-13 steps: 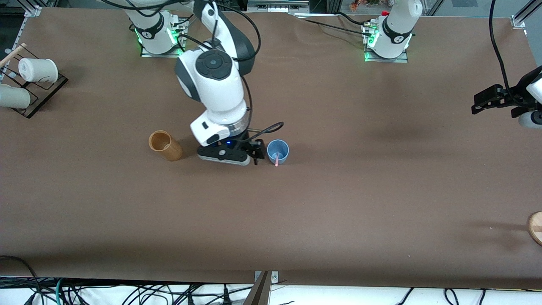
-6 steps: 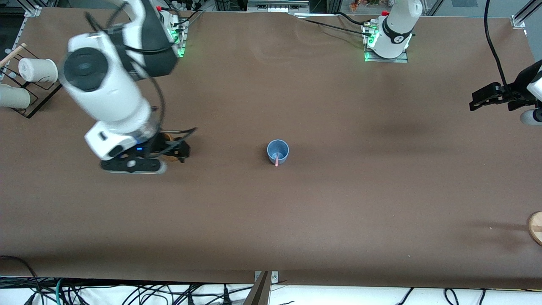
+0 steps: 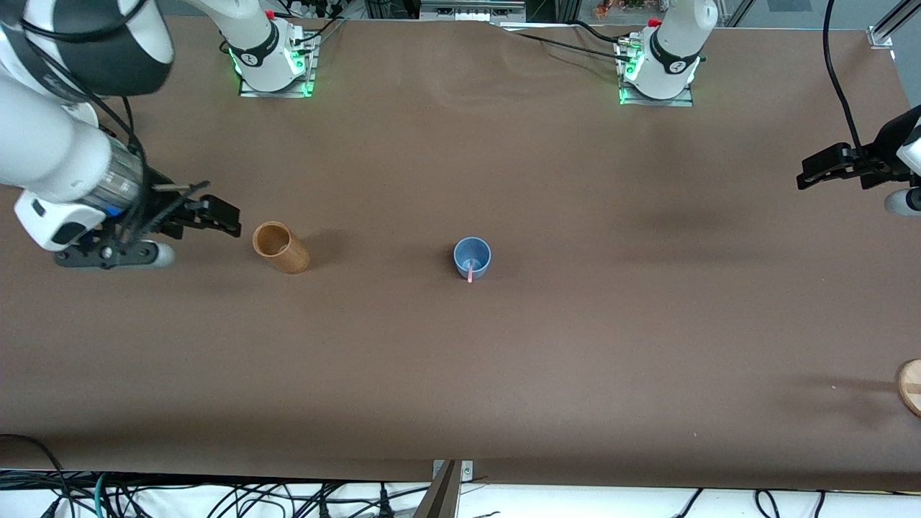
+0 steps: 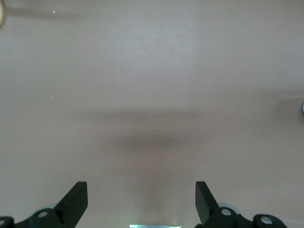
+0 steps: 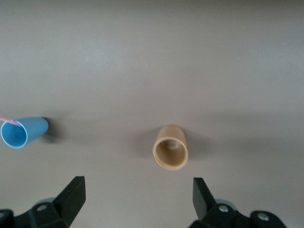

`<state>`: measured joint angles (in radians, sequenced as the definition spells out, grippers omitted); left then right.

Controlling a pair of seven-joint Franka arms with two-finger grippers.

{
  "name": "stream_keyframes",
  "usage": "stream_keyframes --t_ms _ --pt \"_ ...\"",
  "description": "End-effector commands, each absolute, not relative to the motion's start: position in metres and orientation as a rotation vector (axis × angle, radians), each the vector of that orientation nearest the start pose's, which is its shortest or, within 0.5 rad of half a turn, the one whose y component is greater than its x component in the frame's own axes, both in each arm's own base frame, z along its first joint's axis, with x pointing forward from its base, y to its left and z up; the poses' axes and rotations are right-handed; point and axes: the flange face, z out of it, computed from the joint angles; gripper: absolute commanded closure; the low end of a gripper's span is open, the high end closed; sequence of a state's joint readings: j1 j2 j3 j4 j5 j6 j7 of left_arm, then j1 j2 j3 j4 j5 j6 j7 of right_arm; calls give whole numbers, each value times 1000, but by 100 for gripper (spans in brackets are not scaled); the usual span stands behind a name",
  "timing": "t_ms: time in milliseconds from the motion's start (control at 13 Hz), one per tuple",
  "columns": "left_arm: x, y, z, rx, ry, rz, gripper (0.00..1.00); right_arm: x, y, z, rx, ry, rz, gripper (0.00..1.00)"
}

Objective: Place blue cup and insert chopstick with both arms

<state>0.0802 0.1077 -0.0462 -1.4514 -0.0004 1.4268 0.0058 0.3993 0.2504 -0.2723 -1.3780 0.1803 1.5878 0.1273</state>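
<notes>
- Two grippers, both mine, both with nothing in them: going across the front view from its left, my right gripper (image 3: 216, 214) hangs released with its jaws spread, over the table (image 3: 460, 374) at the right arm's end.
- Next comes the tan-brown wooden cup (image 3: 280, 247), upright and just beside that gripper; my right wrist view has it between my spread fingers, well apart from the blue cup.
- The blue cup (image 3: 472, 257) stands upright near the middle of the table, with the pink chopstick (image 3: 470, 273) leaning in it, its tip over the rim.
- My left gripper (image 3: 820, 171) waits released over the edge at the left arm's end.
- I judge placing and inserting done; what remains is parking clear.
- Open tabletop lies all round the blue cup; only the wooden cup crowds my right gripper.
</notes>
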Motion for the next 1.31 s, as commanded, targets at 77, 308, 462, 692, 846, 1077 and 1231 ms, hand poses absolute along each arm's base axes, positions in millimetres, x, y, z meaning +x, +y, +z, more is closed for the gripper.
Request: stream_keyframes --t_ms 77,308,462,692,846,1077,1231 --pt "571 23 610 -3157 -66 200 0 558 85 595 -3055 -59 24 0" --pt "571 26 609 -3157 -73 203 0 536 78 602 -3065 -47 25 0" --pt "571 26 610 -3157 -73 200 0 540 79 608 -3090 -53 -2 0" --pt "572 29 607 -3159 -83 210 0 543 79 609 -3092 -58 -7 0" --pt "573 29 605 -3159 -83 215 0 546 76 611 -3089 -46 -17 0" --pt "573 29 603 -3159 -80 220 0 546 76 613 -3087 -46 -19 0" --pt "574 30 602 -3158 -80 222 0 546 75 612 -3087 -48 -17 0"
